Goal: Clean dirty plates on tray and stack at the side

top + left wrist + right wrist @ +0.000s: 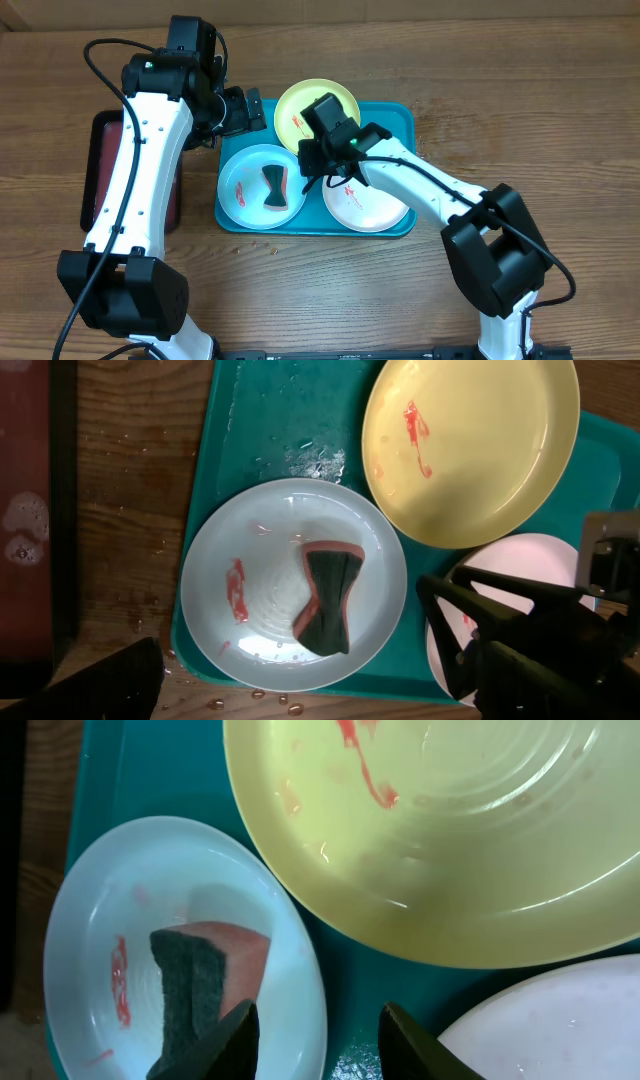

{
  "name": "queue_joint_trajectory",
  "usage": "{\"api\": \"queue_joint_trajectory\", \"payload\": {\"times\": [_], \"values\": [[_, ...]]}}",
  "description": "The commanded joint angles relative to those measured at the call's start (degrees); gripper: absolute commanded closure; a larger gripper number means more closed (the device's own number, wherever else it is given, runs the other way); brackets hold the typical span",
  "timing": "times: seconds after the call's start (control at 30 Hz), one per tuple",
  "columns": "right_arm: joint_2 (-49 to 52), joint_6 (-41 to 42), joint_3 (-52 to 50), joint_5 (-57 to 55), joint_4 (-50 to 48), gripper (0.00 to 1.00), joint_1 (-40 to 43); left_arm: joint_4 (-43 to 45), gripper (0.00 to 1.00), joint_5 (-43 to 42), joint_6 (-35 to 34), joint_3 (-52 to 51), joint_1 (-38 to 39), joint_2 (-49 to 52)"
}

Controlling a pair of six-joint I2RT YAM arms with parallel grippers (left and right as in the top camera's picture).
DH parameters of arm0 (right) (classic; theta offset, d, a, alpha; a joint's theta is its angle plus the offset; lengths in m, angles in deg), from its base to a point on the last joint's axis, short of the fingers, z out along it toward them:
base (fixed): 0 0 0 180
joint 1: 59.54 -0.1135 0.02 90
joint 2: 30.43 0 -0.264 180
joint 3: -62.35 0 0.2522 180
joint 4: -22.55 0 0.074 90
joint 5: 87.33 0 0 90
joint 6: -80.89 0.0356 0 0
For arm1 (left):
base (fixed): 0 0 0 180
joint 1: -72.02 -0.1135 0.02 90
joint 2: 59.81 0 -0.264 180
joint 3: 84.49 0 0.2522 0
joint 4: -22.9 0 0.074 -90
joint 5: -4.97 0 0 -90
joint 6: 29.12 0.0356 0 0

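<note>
Turquoise tray [395,120] sits mid-table with 3 plates on it, red smears on all 3: yellow-green plate [295,108] on the far side, light blue plate [243,170] near-left carrying a dark sponge [272,188], and white plate [372,205] near-right. Right gripper [330,1042] hovers over the blue plate's right rim, jaws partly apart, nothing clamped. Left gripper [254,112] is spread wide and empty by the tray's far-left corner.
</note>
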Motion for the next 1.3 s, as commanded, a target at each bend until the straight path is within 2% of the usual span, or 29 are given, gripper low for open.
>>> {"api": "queue_joint_trajectory", "payload": {"times": [0.0, 0.1, 0.53, 0.67, 0.73, 0.8, 0.87, 0.93, 1.03, 1.13, 1.27], "values": [[1.79, 0.81, 0.61, -1.84, -0.46, 0.60, -0.37, 0.15, 0.00, -0.61, 0.85, 0.44, 0.44, 0.42], [2.67, 0.85, 0.61, -1.81, -0.94, 0.64, -0.90, 0.33, 0.00, -0.59, 0.85, 0.44, 0.44, 0.42], [6.32, 0.87, 0.59, -3.21, -1.84, 0.64, -2.89, -1.27, 0.00, 0.24, 1.77, 0.37, 0.39, 0.42], [6.36, 0.87, 0.61, -3.39, -1.68, 0.76, -2.86, -1.49, 0.00, -0.24, 3.96, -0.22, 0.39, 0.42], [6.36, 0.87, 0.59, -3.37, -1.68, 0.78, -2.86, -1.57, 0.00, -0.72, 4.44, -1.05, 0.39, 0.42], [6.36, 0.87, 0.61, -3.37, -1.68, 0.78, -2.86, -1.14, 0.05, -0.94, 4.83, -2.56, 0.39, 0.42], [6.36, 0.90, 0.61, -3.34, -1.70, 0.79, -2.86, 0.74, 0.20, -1.92, 5.01, -5.99, 0.44, 0.44], [6.36, 0.90, 0.61, -3.34, -1.70, 0.80, -2.86, 2.69, 0.29, -2.75, 4.96, -8.66, 0.44, 0.44], [6.36, 0.90, 0.61, -3.34, -1.68, 0.85, -2.86, 7.04, 0.30, -5.31, 5.33, -13.49, 0.44, 0.44], [6.36, 0.90, 0.61, -3.08, -1.68, 0.85, -2.86, 10.84, 0.29, -11.30, 9.70, -17.49, 0.44, 0.46], [6.36, 1.01, 0.74, -2.21, -1.75, 0.86, -2.86, 15.43, 0.35, -12.26, 9.66, -21.97, 0.44, 0.50]]}}
